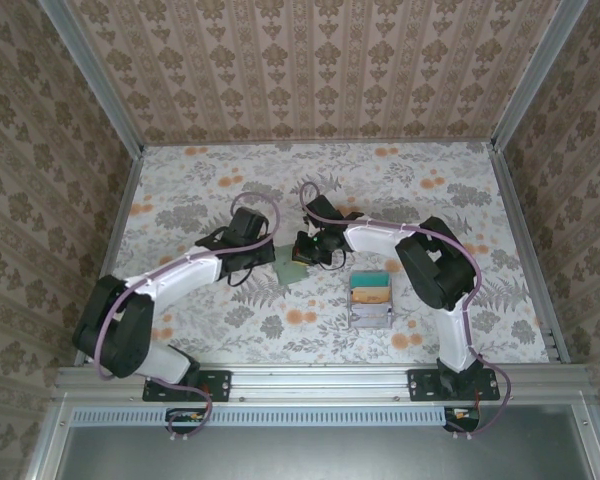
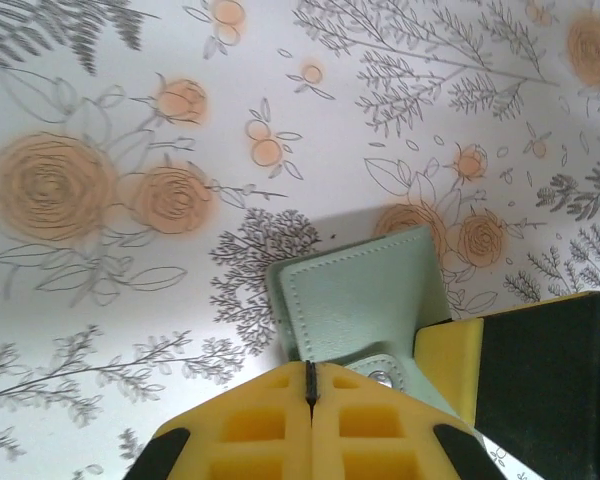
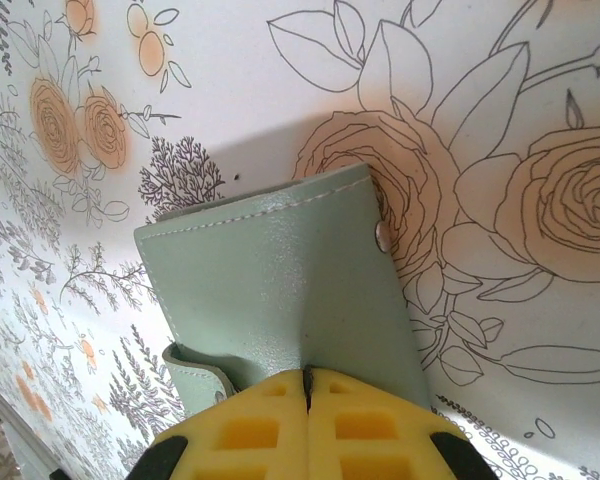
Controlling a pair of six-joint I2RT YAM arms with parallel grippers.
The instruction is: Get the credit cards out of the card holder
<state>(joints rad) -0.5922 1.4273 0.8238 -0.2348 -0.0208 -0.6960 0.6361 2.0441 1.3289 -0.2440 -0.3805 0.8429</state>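
- The card holder (image 3: pixel 280 280) is a flat, square-cornered fold of smooth mint-green, leather-like material, with pale stitching along its edges and a small round metal stud (image 3: pixel 381 236) near one corner
- It lies near the middle of the desk (image 1: pixel 430 200), between the two hands, on a cover printed with orange roses and grey line-drawn leaves
- A rounded closing tab (image 2: pixel 378 372) carrying a second stud shows in the left wrist view
- The holder's near edges run under the yellow pads, and its inside is hidden, so whether cards sit in it cannot be told
- From above only a green corner of it shows between the black wrists
- The left hand (image 2: pixel 310 372) has its pocketed yellow pads pressed flat together, empty and moving above the holder
- The right hand (image 3: pixel 308 376) is clenched on one edge of the holder
- Both arms bend inward from their bases, wrists low over the desk
- A box-like grey tray (image 1: pixel 370 320) with teal and tan contents stands apart, to the right
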